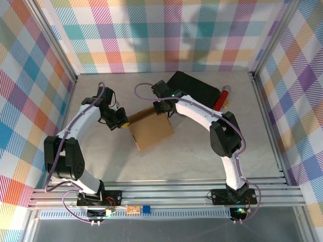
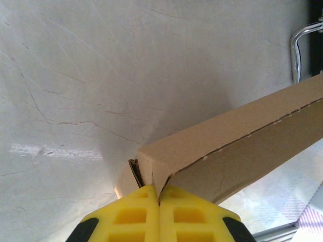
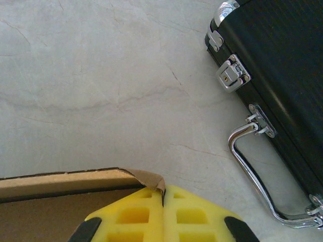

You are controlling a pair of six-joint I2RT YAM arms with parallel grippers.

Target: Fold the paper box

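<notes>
Tearing looks like the likeliest failure from here. The paper box lies at the middle of the table, with 1 long wall raised along its far edge and held at both ends. The left gripper is clenched on the wall's corner at 10 o'clock from the box's centre. The right gripper is clenched on the curled corner at 1 o'clock. Each bite takes only the very tip of the cardboard.

A dashed perforation runs along the wall in the left wrist view. If the 2 arms draw apart or twist unequally, I judge the sheet could rip along that line. A corner could also slip from the pads and let the wall spring flat. The right-hand corner is already crumpled, so it probably holds weakly.

Collision is the 2nd hazard. The black case sits at 1 o'clock from the box, and its chrome handle is near the right gripper, at its 3 o'clock. A swing that way could strike it. A red cylinder rests beside the case, at 2 o'clock from the box.

The tabletop is pale, marbled with thin veins, smooth and glossy, so the box may slide rather than crease. Bright plaid panels enclose 3 sides, with aluminium rails at the corners and along the 6 o'clock edge.
</notes>
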